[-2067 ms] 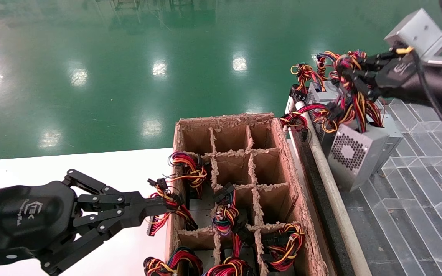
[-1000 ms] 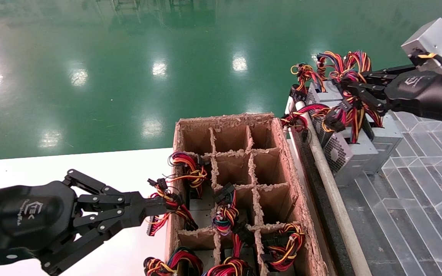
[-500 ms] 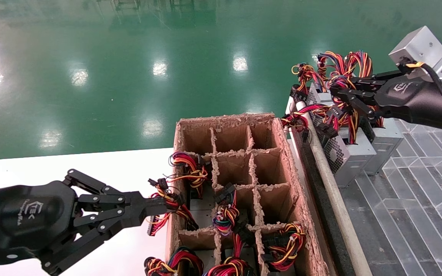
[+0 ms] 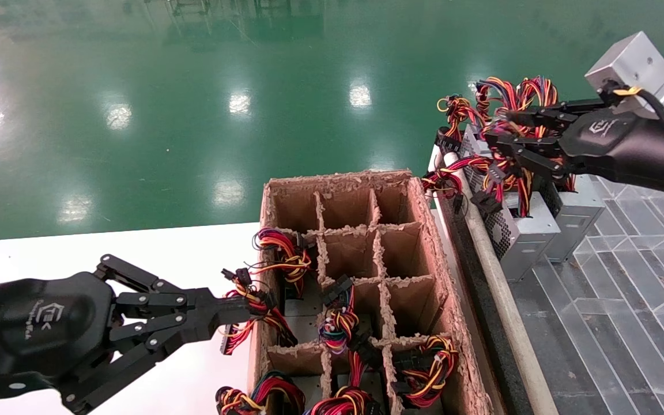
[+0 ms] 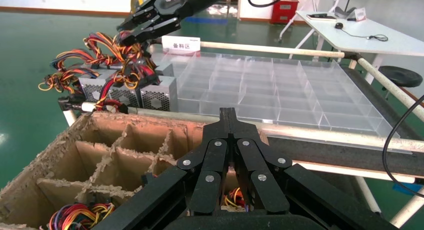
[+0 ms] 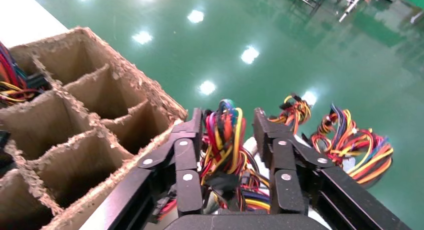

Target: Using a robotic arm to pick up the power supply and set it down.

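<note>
The power supply [image 4: 531, 227], a grey metal unit with a honeycomb grille, rests on the clear tray [image 4: 626, 300] at the right, beside another like it [image 4: 577, 210]. Its red-yellow-black wire bundle [image 4: 510, 173] stands up from it. My right gripper [image 4: 499, 129] is open, its fingers on either side of that bundle [image 6: 224, 135] without pressing it; the wrist view shows the same right gripper [image 6: 227, 117] with a gap on both sides of the wires. My left gripper [image 4: 245, 311] is shut and parked low at the left, its tip by the cardboard box.
A brown cardboard divider box [image 4: 338, 178] stands in the middle, with wire bundles and units in its near cells [image 4: 338, 323]. A white rail [image 4: 499, 294] runs between box and tray. More power supplies [image 5: 100, 90] stand at the tray's far corner.
The right gripper has lowered the hanging, tilted power supply onto the tray and opened its fingers around the wires. The left arm has not moved.
</note>
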`<state>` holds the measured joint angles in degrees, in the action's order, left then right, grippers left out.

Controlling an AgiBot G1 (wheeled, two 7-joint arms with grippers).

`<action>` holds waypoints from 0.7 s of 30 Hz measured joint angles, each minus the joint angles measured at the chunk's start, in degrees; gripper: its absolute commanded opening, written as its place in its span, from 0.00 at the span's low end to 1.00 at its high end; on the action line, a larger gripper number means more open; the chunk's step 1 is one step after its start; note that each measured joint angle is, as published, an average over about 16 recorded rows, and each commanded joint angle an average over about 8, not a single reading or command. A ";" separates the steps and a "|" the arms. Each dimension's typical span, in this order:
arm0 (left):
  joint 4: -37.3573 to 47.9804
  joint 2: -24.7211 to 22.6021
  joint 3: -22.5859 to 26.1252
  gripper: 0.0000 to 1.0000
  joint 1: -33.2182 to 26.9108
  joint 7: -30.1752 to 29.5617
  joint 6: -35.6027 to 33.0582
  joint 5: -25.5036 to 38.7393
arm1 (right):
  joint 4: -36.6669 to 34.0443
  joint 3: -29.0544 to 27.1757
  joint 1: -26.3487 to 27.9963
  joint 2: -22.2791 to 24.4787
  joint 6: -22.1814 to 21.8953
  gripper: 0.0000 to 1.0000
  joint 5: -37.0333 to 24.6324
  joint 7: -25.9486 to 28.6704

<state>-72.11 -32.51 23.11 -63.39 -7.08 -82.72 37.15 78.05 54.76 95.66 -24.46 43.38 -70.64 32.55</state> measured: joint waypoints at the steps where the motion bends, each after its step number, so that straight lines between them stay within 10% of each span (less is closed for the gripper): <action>1: 0.00 0.00 0.00 0.00 0.00 0.00 0.00 0.00 | 0.00 -0.09 0.01 -0.05 0.24 1.00 0.32 -0.31; 21: 0.00 0.00 0.00 0.00 0.00 0.00 0.00 0.00 | -0.43 -6.04 -3.52 -1.11 6.63 1.00 9.77 -9.28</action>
<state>-72.11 -32.51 23.11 -63.39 -7.08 -82.72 37.15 77.62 48.72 92.14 -25.57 50.01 -60.87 23.27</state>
